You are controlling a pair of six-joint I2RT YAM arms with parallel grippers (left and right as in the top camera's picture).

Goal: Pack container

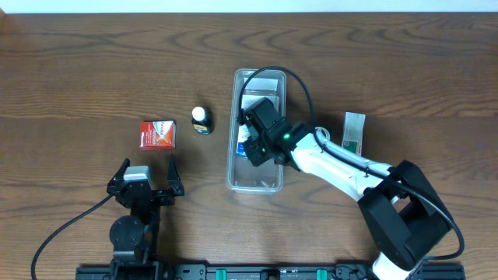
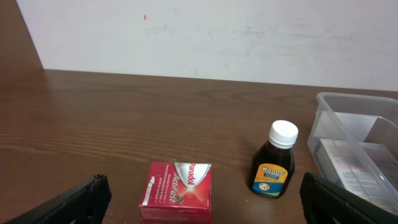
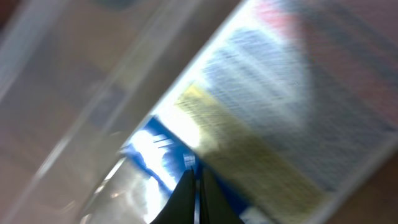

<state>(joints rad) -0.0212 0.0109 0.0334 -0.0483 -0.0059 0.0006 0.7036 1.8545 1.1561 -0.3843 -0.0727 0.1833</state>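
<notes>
Find the container [image 1: 257,175] mid-surface, long axis pointing away from the robot, with the right tool [image 3: 196,186] down inside it, fingers pinched together above a blue-and-white pack [image 3: 158,152], nothing visibly held. Note the left tool [image 1: 148,167] spread wide and empty, red box [image 1: 157,134] just ahead, small bottle [image 1: 201,119] between that box and the container; likely the nearer arm for both, carrying rightward.

Your right arm [image 1: 334,159] wears white shells between black joints, ending in a bulky black base. A green light [image 1: 286,137] glows just behind its jaws, and a black cable [image 1: 303,87] loops above them. Your left arm [image 1: 134,225] is all black, with a silver block [image 1: 136,173] behind flat black jaws and a second cable [image 1: 70,225] running back.
</notes>
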